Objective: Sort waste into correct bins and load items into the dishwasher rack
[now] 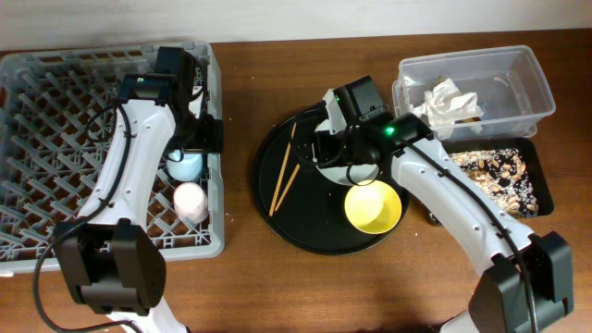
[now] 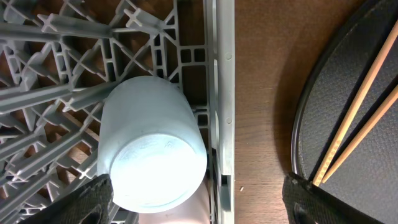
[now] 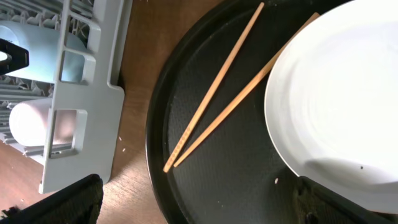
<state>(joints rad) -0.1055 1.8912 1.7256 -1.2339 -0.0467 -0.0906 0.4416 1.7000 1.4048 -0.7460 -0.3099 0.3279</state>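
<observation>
- Right now the left end effector (image 2: pixel 199 208) hangs over the right edge of the dishwasher rack (image 1: pixel 28 65). Its jaws are spread wide w/ nothing clamped.
- One of its fingers (image 2: pixel 87 202) sits just beside the blue cup (image 2: pixel 152 149), which is nearer that finger than the other.
- Blue cup is inside the rack, bottom up, against the rack's right wall.
- Pink cup (image 1: pixel 190 201) is also in the rack, just beside the blue one on the near side and along the same wall.
- Right end effector (image 3: pixel 199 205) hovers over the round black tray (image 1: pixel 277 222). It's wide open too and holds nothing.
- Plate (image 3: pixel 348 106) lies flat on the round black tray, approx mid-tray, below the right end effector and off toward one finger. Can't see any contact.
- Two chopsticks (image 1: pixel 287 171) lie on the left part of that tray in a narrow V, tips meeting at the near end. One runs up to the plate's rim.
- Yellow bowl (image 1: pixel 373 205) sits upright at the tray's near-right edge, close to the plate.
- Clear tub (image 1: pixel 527 83) stands at the back right of the counter (image 1: pixel 277 287), w/ the crumpled napkin (image 1: pixel 449 102) inside at its left end.
- Black rectangular tray (image 1: pixel 541 194) sits just in front of the tub, w/ brownish food scraps (image 1: pixel 495 171) spread over its floor.
</observation>
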